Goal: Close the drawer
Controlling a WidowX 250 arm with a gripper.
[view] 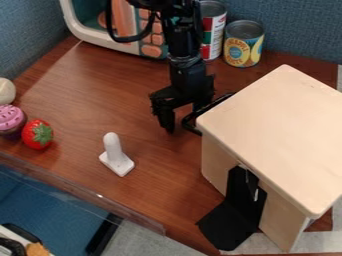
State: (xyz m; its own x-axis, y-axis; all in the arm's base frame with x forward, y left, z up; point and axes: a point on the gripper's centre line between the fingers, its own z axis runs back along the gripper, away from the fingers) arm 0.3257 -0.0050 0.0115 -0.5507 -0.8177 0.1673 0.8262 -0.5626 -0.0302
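Note:
The black gripper (182, 114) hangs over the table in the upper middle, its fingers apart and pointing down. Just right of it is a black loop handle (190, 122) on the left side of the pale wooden drawer box (280, 130). The right finger is close to the handle; whether they touch, I cannot tell. The box's flat top hides most of its sides, and I cannot tell how far any drawer stands out. A black angled piece (234, 220) extends from an opening in the box's front side onto the table edge.
A white stand (115, 156) is on the table (87, 100) left of the box. A toy strawberry (37, 134) and cupcake (11, 120) sit at far left. Behind are a toy microwave (97, 36) and two cans, one yellow-labelled (243, 44).

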